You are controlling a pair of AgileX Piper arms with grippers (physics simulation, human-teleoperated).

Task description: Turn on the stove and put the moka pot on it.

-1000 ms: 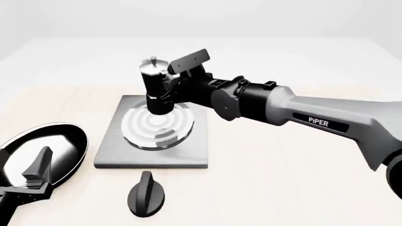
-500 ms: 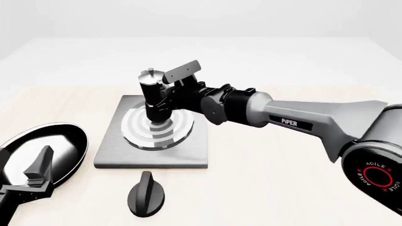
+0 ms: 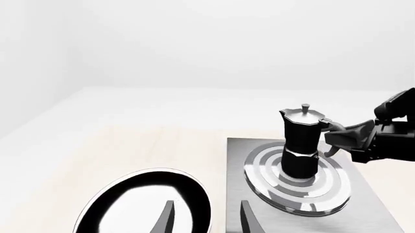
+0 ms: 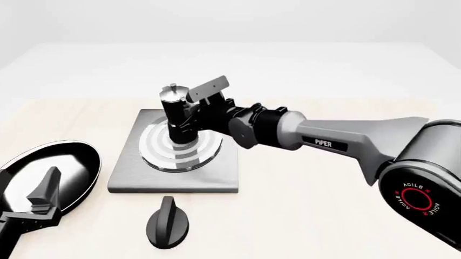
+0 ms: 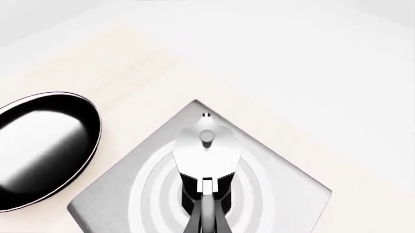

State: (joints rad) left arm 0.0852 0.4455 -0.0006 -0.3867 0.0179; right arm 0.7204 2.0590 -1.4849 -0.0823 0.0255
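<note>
One small faceted moka pot (image 4: 176,115) with a black body and silvery knobbed lid stands upright on the concentric silver rings of the one flat square brushed-grey metal stove slab (image 4: 129,172), and the right gripper (image 4: 189,114) of the grey and black right arm is closed on the pot's curved handle side. One black oval ridged knob (image 4: 167,222) lies on the pale table (image 4: 324,205) just in front of the slab, and one round glossy black frying pan (image 4: 79,156) sits to the slab's left. Of the two grippers, the left gripper (image 4: 40,208) hangs above the pan with its dark fingers a narrow gap apart, holding nothing.
</note>
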